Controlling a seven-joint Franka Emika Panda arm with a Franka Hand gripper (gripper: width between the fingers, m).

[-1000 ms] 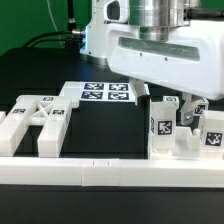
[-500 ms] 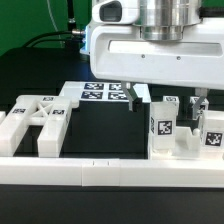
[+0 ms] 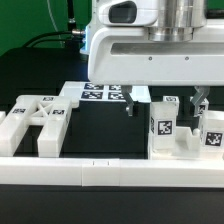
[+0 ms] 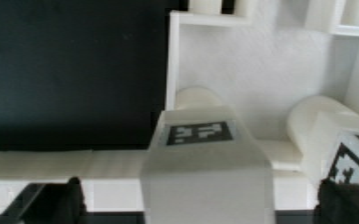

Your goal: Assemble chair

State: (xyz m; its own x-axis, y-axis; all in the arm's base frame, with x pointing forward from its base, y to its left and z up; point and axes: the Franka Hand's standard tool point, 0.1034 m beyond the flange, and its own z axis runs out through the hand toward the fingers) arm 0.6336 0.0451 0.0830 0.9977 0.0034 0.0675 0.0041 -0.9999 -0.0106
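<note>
gripper [image 3: 164, 105] fingers wide apart, empty, hovers over tagged post [image 3: 160, 130]. pre-grasp step. next probably: lower, straddle post, close.

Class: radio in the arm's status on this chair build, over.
End effector open, holding nothing, over tagged post. Chair frame apart, exterior view's left. Nothing blocking.

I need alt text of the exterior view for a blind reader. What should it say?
A white robot gripper, open, hangs over tagged white chair posts at the exterior view's right. More white chair parts lie at the left, a marker board behind, on a black table.
</note>
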